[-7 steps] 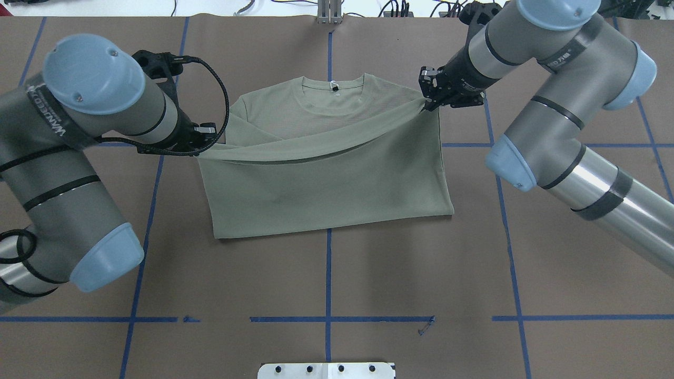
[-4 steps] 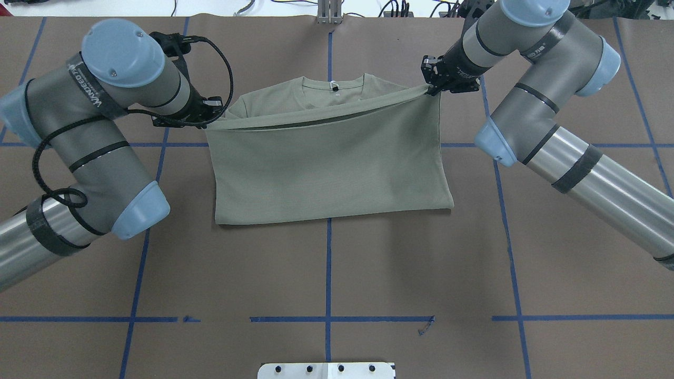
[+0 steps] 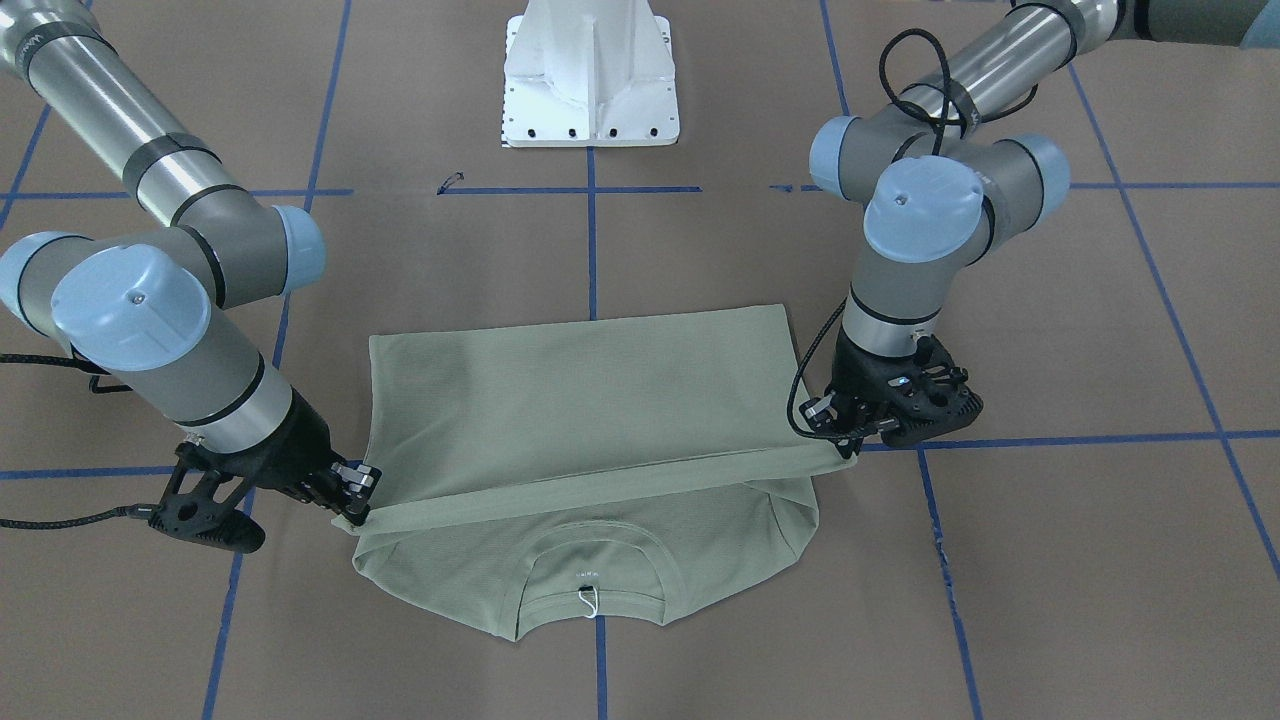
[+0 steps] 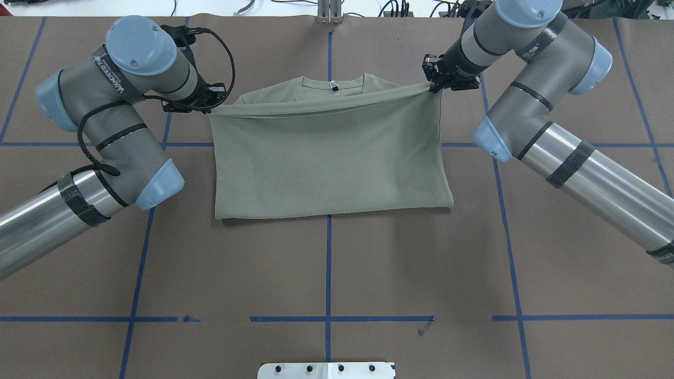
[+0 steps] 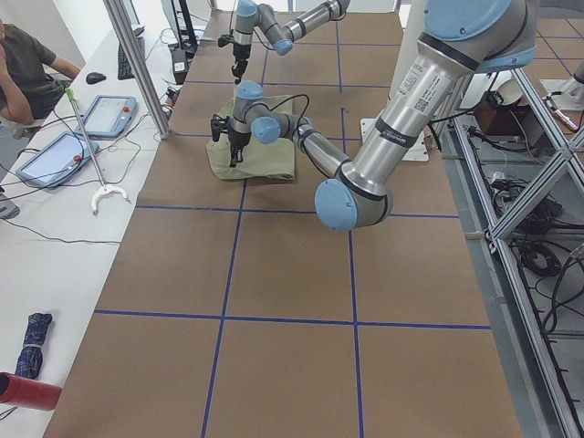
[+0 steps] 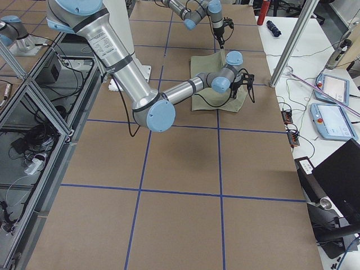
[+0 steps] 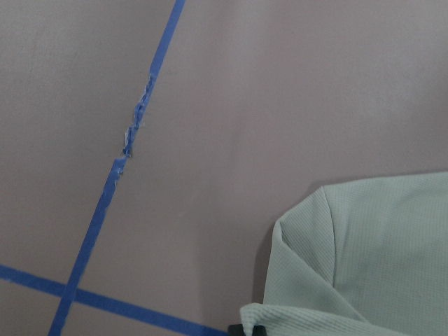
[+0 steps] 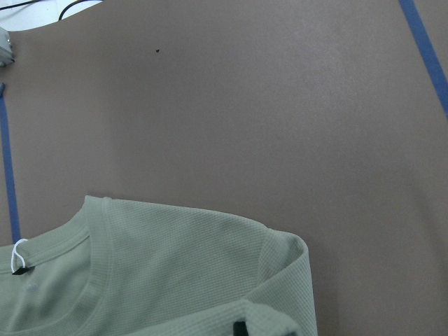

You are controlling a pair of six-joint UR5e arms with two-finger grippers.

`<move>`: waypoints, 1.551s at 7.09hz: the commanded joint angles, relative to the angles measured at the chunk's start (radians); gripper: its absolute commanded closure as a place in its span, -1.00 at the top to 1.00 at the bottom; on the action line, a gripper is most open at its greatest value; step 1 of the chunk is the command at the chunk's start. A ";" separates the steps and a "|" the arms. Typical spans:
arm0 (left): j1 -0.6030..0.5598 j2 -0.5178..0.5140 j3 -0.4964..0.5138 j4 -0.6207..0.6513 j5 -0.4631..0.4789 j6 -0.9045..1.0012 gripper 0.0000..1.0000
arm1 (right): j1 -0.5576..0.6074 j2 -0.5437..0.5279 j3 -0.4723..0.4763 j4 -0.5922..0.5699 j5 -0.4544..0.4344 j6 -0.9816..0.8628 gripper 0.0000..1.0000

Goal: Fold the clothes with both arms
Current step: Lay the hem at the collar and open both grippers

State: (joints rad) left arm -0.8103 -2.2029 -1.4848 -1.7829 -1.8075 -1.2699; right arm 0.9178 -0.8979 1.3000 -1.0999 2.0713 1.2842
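Overhead exterior: I had the left gripper (image 4: 209, 107) and right gripper (image 4: 434, 87) pinched onto the hem of the knit shirt (image 4: 326, 158) on the table (image 4: 326, 273), its rectangular fold carried nearer the collar (image 4: 333, 84) than before

The folded-over lower half of the shirt (image 4: 326, 158) hides its chest. Each wrist view cuts off all but a dark sliver of fingers (image 7: 246, 329) at its bottom edge. In the side views the left gripper (image 4: 210, 102) and right gripper (image 4: 434, 87) are too small to judge; one edge crops a person (image 5: 27, 64)
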 commanded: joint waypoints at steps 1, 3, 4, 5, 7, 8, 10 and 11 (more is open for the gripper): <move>-0.012 -0.037 0.066 -0.026 0.028 -0.005 -1.00 | -0.005 0.057 -0.065 0.002 -0.046 0.001 -1.00; -0.012 -0.089 0.176 -0.078 0.042 -0.028 -1.00 | -0.007 0.063 -0.074 0.000 -0.066 0.000 -1.00; -0.010 -0.107 0.191 -0.078 0.046 -0.031 -1.00 | -0.007 0.065 -0.074 0.002 -0.066 0.000 -1.00; -0.009 -0.107 0.195 -0.078 0.048 -0.039 -1.00 | -0.013 0.066 -0.074 0.002 -0.066 0.000 -1.00; -0.006 -0.107 0.193 -0.078 0.048 -0.040 -1.00 | -0.022 0.060 -0.074 0.014 -0.069 -0.002 -1.00; -0.006 -0.109 0.195 -0.078 0.048 -0.042 -0.34 | -0.025 0.054 -0.074 0.035 -0.073 -0.002 -0.35; -0.006 -0.109 0.195 -0.075 0.050 -0.037 1.00 | -0.027 0.053 -0.082 0.037 -0.091 -0.002 1.00; -0.006 -0.109 0.192 -0.075 0.050 -0.031 1.00 | -0.023 0.053 -0.081 0.037 -0.085 -0.012 1.00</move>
State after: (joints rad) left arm -0.8162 -2.3116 -1.2908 -1.8583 -1.7581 -1.3070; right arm 0.8925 -0.8443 1.2197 -1.0641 1.9850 1.2799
